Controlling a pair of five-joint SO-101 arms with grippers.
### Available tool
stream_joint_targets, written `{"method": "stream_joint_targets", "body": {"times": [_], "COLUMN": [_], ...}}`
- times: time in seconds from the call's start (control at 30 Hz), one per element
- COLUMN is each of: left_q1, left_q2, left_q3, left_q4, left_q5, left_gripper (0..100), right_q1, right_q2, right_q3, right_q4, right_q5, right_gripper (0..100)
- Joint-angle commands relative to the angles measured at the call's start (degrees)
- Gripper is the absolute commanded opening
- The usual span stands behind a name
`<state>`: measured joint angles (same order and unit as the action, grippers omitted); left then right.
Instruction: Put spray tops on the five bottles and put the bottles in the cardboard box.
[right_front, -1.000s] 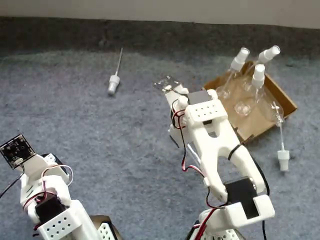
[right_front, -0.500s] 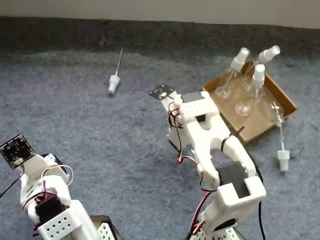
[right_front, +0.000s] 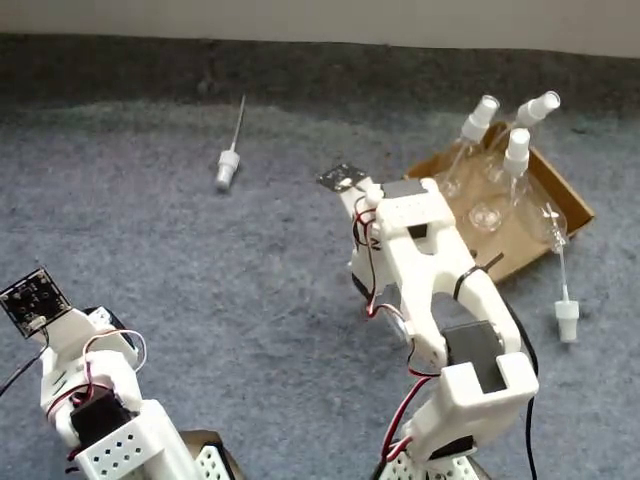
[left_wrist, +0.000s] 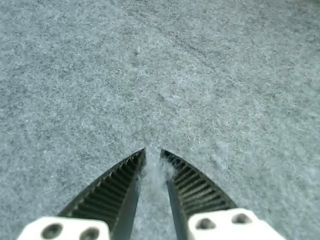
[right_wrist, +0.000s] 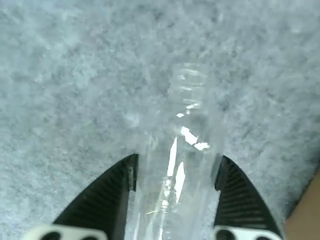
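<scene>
The right gripper (right_wrist: 177, 160) is clasping a clear bottle (right_wrist: 187, 115) between its jaws, holding it low over the grey carpet (left_wrist: 225, 75), its threaded neck apparently bare. The left gripper (left_wrist: 153, 151) is hovering over carpet, jaws pinched together on nothing. Three topped bottles (right_front: 517, 150) are standing in the cardboard box (right_front: 520, 245). One loose spray top (right_front: 228, 166) is lying well apart from the box, and a second spray top (right_front: 566, 318) is lying just beside it.

I take this for a small robotics lab or hobby bench. The table (right_front: 200, 260) I work over is covered in grey felt, and a pale wall (right_front: 300, 18) runs along 12 o'clock. The left arm (right_front: 100, 410) at 7 o'clock and the right arm (right_front: 430, 270) at 5 o'clock are white printed plastic with loose red and black wires (right_front: 370, 315) and a bare circuit board (right_front: 35, 300). A plain cardboard box (right_front: 520, 250) sits at 2 o'clock.
</scene>
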<state>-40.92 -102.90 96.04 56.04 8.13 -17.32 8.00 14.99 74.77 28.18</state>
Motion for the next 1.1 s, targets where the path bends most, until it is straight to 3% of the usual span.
{"method": "stream_joint_targets", "body": {"times": [0.0, 0.2, 0.5, 0.7, 0.77, 0.9, 1.07], "left_q1": [1.01, 1.01, 1.01, 0.66, 0.57, 1.1, 5.49], "left_q2": [0.13, 0.13, 0.13, 0.04, 0.04, 0.13, 0.13], "left_q3": [1.1, 1.1, 1.1, 1.1, 1.1, 1.1, 1.01], "left_q4": [0.35, 0.35, 0.18, -0.09, -0.09, 0.26, 0.35], "left_q5": [-0.44, -0.44, -0.44, -0.62, -4.22, -20.31, -22.07], "left_gripper": [0, 0, 0, 0, 0, 0, 0], "right_q1": [2.42, 2.33, 2.33, 1.98, 0.66, -2.24, -2.42], "right_q2": [-4.79, -17.8, -40.48, -54.29, -58.24, -63.78, -65.71], "right_q3": [-5.67, -3.74, 10.86, 29.93, 36.7, 48.84, 57.98], "right_q4": [1.89, 2.59, -0.04, -16.48, -22.55, -31.87, -36.62], "right_q5": [0.44, 0.09, -0.35, -14.15, -16.97, -19.25, -19.25], "right_gripper": [14.6, 14.6, 14.6, 14.6, 14.6, 14.6, 14.6]}}
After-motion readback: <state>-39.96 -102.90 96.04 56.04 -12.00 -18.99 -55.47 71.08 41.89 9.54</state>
